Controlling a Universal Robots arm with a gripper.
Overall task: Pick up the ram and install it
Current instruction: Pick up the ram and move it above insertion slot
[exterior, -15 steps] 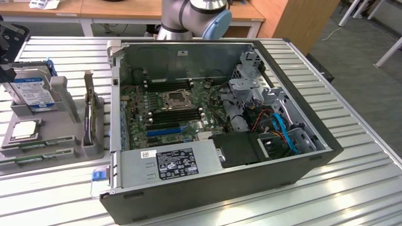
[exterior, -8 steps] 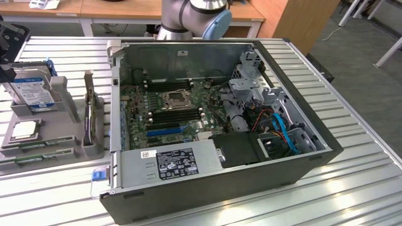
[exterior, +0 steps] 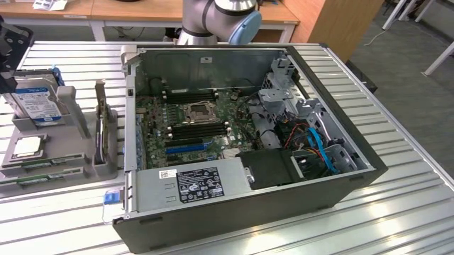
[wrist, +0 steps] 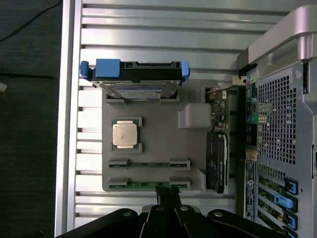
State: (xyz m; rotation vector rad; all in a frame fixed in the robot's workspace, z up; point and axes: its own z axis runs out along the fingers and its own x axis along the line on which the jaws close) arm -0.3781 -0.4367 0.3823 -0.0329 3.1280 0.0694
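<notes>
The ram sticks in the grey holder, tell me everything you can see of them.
Two ram sticks sit side by side, parallel, in slots of the grey holder, next to the silver processor. Each is a long, narrow, green circuit board, apparently set on edge, with grey clips at its ends. Neither is lifted. The shut fingers point close to one stick.

We see a ribbed metal table (exterior: 415,210), glaring toward 7 o'clock in the exterior view, with light wooden desks (exterior: 135,9) beyond at 12 o'clock, a wooden cabinet side (exterior: 337,24) at 1 o'clock, and grey floor (exterior: 408,64) with white furniture legs (exterior: 397,13) at 2 o'clock.
</notes>
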